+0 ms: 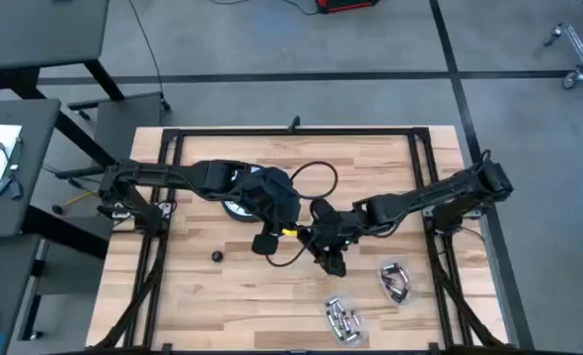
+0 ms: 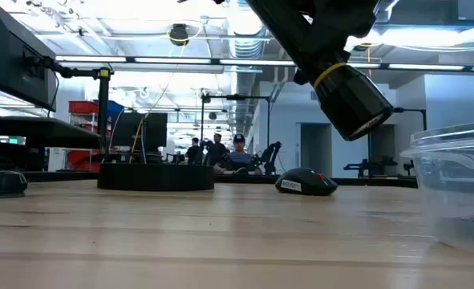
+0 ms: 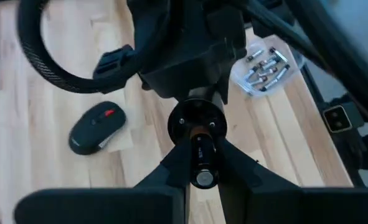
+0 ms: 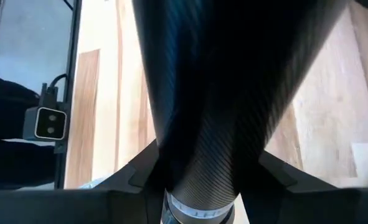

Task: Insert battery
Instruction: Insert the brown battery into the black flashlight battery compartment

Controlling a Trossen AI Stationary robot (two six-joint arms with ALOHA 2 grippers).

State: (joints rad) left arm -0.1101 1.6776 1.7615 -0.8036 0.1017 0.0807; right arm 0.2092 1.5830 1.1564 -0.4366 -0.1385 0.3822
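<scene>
Over the middle of the table (image 1: 212, 296), both arms meet. The left hand (image 3: 203, 177) is clamped on a battery (image 3: 203, 163), pointing it at the open end of a black flashlight (image 2: 345, 92), just short of going in. The right hand (image 4: 196, 199) grips that flashlight's ribbed barrel and holds it tilted above the wood. A computer mouse (image 3: 97, 127) lies on the table nearby, and two clear containers of spare batteries (image 1: 342, 320) sit toward the near edge.

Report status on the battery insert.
Left gripper shut on battery. Right gripper shut on flashlight, held off the table. Battery tip at flashlight's open end, not seated. Nothing between them.
</scene>
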